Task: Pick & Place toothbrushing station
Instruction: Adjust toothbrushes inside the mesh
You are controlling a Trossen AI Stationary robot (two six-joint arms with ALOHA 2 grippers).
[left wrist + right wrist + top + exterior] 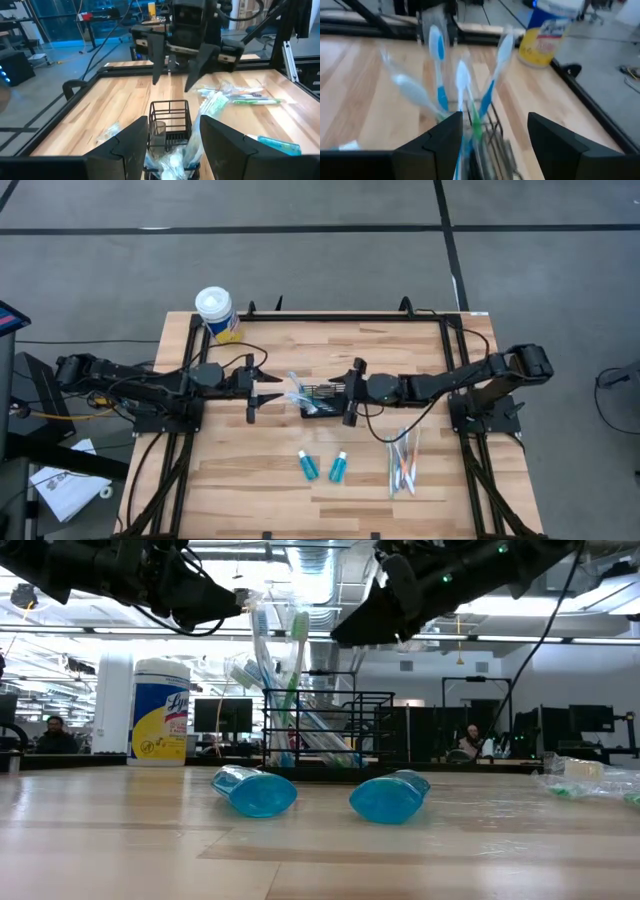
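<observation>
Left end effector: fingers spread, holding nothing, just beside the basket on its left.
Right end effector: fingers spread wide, holding nothing, close on the basket's right.

Risk: the basket is light and top-heavy with leaning brushes; a finger catching a handle or the wire rim would likely tip it or drag it across the tabletop.

Basket, mid-tabletop: several wrapped toothbrushes standing, blue and green.
Loose: two teal tubes in front; more wrapped toothbrushes lying to the right.
Wipes canister: lidded, at the far left corner.
</observation>
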